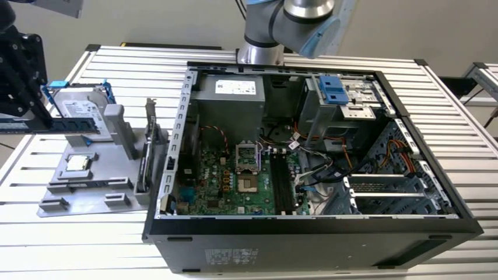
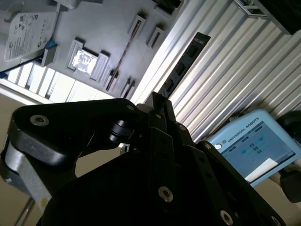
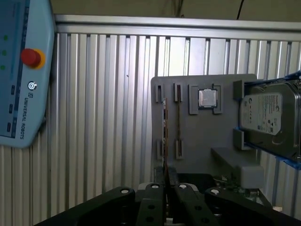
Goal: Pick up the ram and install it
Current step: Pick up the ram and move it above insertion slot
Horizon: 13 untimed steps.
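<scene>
Dark blue-black, the ram is pinched tight in the gripper — held level above the grey tray at the exterior view's left, in front of the hard drive. In the first wrist view, the ram is seen edge-on, jutting from the gripper over the tray's slots. The open computer case is set beside the tray on the bench — apart from the ram.
</scene>
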Tool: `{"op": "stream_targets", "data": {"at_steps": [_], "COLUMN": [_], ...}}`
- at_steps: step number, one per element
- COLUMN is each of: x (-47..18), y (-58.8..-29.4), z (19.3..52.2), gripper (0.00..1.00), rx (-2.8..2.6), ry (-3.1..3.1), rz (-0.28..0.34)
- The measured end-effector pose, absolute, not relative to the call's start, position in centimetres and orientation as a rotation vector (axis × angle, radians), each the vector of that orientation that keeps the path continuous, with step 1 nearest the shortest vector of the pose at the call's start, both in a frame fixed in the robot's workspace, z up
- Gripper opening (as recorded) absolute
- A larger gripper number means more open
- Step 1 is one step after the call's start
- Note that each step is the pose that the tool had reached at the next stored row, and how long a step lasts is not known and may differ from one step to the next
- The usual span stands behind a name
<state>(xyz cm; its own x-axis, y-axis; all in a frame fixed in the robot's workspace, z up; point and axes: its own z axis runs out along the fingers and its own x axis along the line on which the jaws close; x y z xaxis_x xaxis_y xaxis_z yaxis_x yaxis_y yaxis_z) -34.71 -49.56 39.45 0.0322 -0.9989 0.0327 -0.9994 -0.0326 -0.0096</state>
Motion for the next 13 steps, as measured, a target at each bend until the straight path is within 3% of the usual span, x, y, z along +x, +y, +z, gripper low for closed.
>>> {"op": "stream_targets", "data": {"at_steps": [13], "x": [-34.05], "y": [-49.52], "z": [39.45], "gripper": [0.00], "rx": [2.246], "ry": [-2.174], "rz": [0.047]}}
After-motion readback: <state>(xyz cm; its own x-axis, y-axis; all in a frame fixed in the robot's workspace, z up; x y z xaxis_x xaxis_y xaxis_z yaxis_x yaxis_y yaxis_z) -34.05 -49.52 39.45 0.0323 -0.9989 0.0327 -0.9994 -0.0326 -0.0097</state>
